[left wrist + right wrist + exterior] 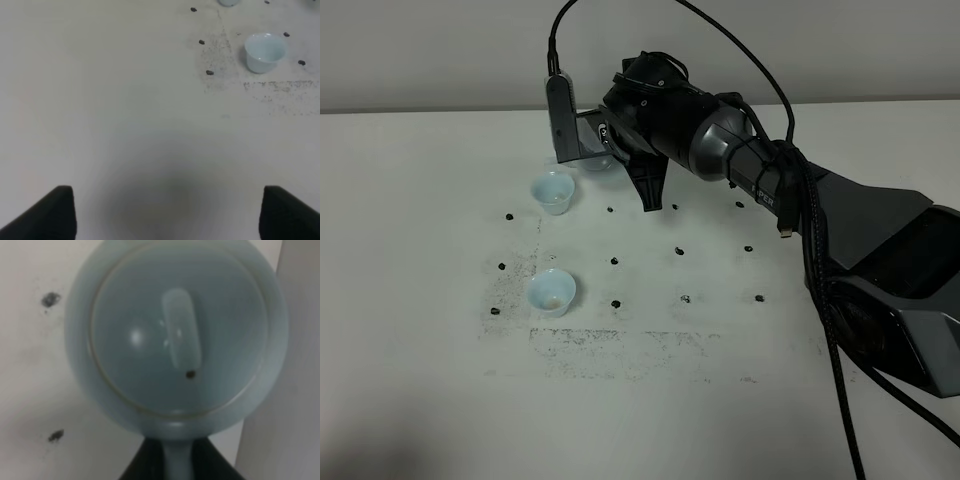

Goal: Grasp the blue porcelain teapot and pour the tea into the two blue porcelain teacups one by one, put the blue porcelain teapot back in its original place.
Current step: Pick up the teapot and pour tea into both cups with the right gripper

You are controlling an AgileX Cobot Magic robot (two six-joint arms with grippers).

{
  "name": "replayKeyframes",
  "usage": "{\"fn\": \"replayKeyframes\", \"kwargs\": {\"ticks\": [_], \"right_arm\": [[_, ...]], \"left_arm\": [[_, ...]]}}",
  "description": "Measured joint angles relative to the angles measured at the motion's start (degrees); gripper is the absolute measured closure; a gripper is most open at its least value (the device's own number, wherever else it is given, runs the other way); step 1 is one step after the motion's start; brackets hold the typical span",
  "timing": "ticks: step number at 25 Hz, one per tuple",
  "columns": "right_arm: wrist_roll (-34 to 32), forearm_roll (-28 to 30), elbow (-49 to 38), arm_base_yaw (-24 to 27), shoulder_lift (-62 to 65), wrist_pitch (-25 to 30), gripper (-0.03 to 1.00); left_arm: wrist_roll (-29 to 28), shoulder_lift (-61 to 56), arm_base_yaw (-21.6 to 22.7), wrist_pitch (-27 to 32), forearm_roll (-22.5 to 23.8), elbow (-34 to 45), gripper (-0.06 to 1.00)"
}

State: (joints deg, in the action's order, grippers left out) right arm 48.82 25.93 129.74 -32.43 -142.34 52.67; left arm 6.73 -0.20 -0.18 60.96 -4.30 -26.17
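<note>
The blue porcelain teapot [175, 340] fills the right wrist view from above, lid and knob up, its handle between the dark fingers [210, 462] of my right gripper [175, 462], which is shut on it. In the exterior high view the right gripper [615, 150] hides nearly all of the teapot [597, 162], just behind and right of the far teacup [553, 191]. The near teacup [551, 291] stands in front of it and shows in the left wrist view [265, 50]. My left gripper [167, 215] is open and empty over bare table.
The white table [440, 380] carries black dot marks [680, 250] and a dark speckled patch [610, 345]. The right arm and its cables [820, 260] stretch from the right edge across to the back middle. The left arm is out of the exterior view.
</note>
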Motion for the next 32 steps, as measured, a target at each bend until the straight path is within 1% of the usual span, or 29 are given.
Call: {"fn": "replayKeyframes", "kwargs": {"ticks": [7, 10, 13, 16, 19, 23, 32], "right_arm": [[5.2, 1.6, 0.0, -0.3, 0.0, -0.8, 0.89], [8.2, 1.6, 0.0, -0.5, 0.0, -2.6, 0.89], [9.2, 1.9, 0.0, -0.5, 0.0, -4.0, 0.89], [10.5, 3.6, 0.0, -0.6, 0.0, -4.6, 0.89], [11.0, 5.6, 0.0, -0.6, 0.0, -5.3, 0.89], [11.1, 6.3, 0.0, -0.6, 0.0, -6.3, 0.89], [11.2, 10.5, 0.0, -1.1, -0.1, -8.8, 0.89]], "left_arm": [[0.0, 0.0, 0.0, 0.0, 0.0, 0.0, 0.19], [0.0, 0.0, 0.0, 0.0, 0.0, 0.0, 0.19], [0.0, 0.0, 0.0, 0.0, 0.0, 0.0, 0.19], [0.0, 0.0, 0.0, 0.0, 0.0, 0.0, 0.19], [0.0, 0.0, 0.0, 0.0, 0.0, 0.0, 0.19], [-0.1, 0.0, 0.0, 0.0, 0.0, 0.0, 0.19], [-0.1, 0.0, 0.0, 0.0, 0.0, 0.0, 0.19]]}}
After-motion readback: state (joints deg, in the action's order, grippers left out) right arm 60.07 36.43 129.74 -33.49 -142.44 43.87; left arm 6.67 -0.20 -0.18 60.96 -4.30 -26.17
